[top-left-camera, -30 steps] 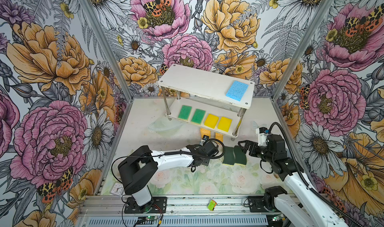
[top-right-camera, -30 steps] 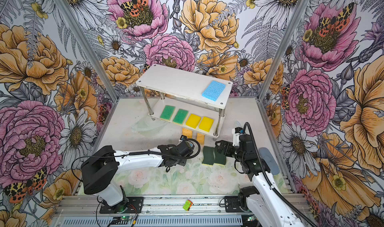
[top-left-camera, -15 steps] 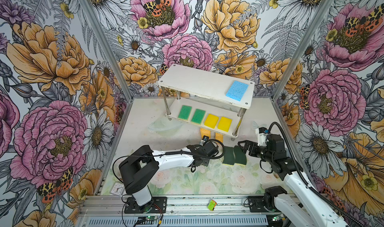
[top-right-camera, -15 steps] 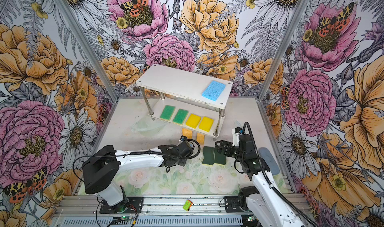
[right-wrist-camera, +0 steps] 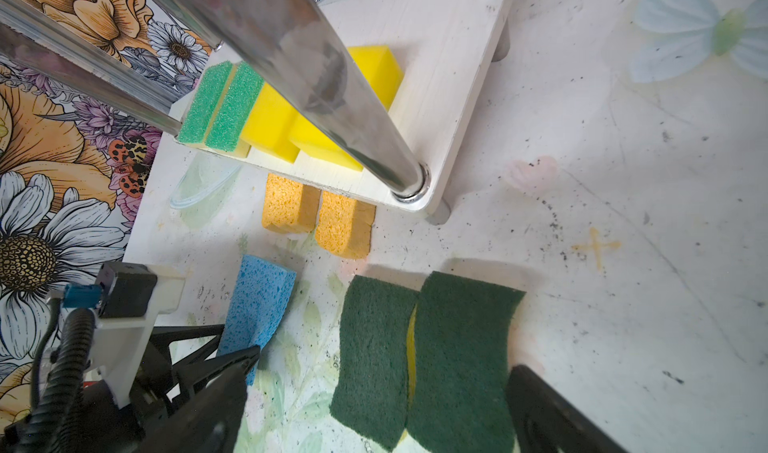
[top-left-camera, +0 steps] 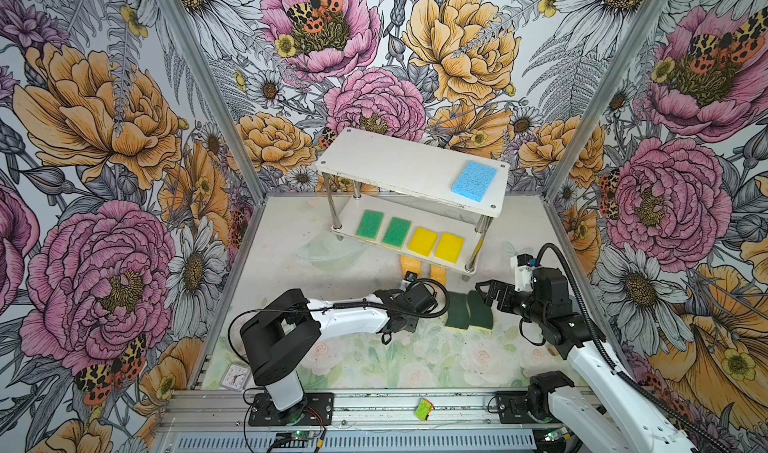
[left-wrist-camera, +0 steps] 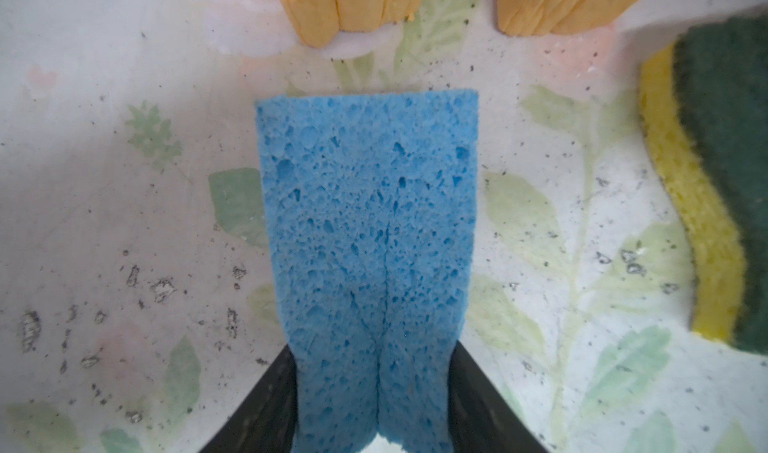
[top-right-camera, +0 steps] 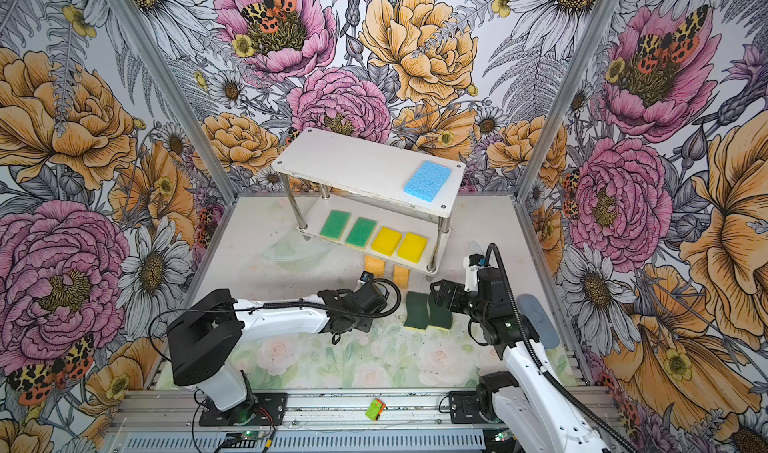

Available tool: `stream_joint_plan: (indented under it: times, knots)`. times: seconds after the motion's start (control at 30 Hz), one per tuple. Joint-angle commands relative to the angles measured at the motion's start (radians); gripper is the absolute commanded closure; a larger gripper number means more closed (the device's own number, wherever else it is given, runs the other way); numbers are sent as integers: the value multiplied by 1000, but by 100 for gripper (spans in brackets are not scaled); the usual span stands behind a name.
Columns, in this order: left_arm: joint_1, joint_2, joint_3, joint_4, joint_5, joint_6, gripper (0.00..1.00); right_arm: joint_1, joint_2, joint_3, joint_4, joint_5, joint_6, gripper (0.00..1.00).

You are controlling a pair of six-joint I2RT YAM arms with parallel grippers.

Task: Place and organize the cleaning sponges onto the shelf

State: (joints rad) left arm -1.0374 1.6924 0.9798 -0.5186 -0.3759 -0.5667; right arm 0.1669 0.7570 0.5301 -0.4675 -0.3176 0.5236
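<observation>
Blue sponge [left-wrist-camera: 365, 206] is being pinched at its near end by the left gripper [left-wrist-camera: 372, 347], jaws narrowly apart, far end lying on the table [top-left-camera: 374, 359]. Its long axis is running straight out from the jaws, toward the shelf [top-left-camera: 395, 164]. Right gripper [top-left-camera: 484, 295] is hanging open, empty.

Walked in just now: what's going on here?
Two robot arms are sorting sponges onto the white shelf. It holds a blue sponge on top, two green sponges and two yellow sponges below. The left gripper pinches a second blue sponge; the right gripper hangs open by the two dark green sponges. Two orange sponges lie on the table by the shelf.
</observation>
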Motion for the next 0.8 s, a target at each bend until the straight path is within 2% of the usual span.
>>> stream_joint_plan:
  times: [0.0,0.6,0.77]
  knots:
    - [10,9,-18,21,-26,10,44,5,-1,14,9,14,-5,0]
    - [10,20,-83,81,-20,-21,35,6,-7,13,9,19,1,0]
    - [11,31,-96,94,-17,-28,29,5,-7,16,9,17,1,0]
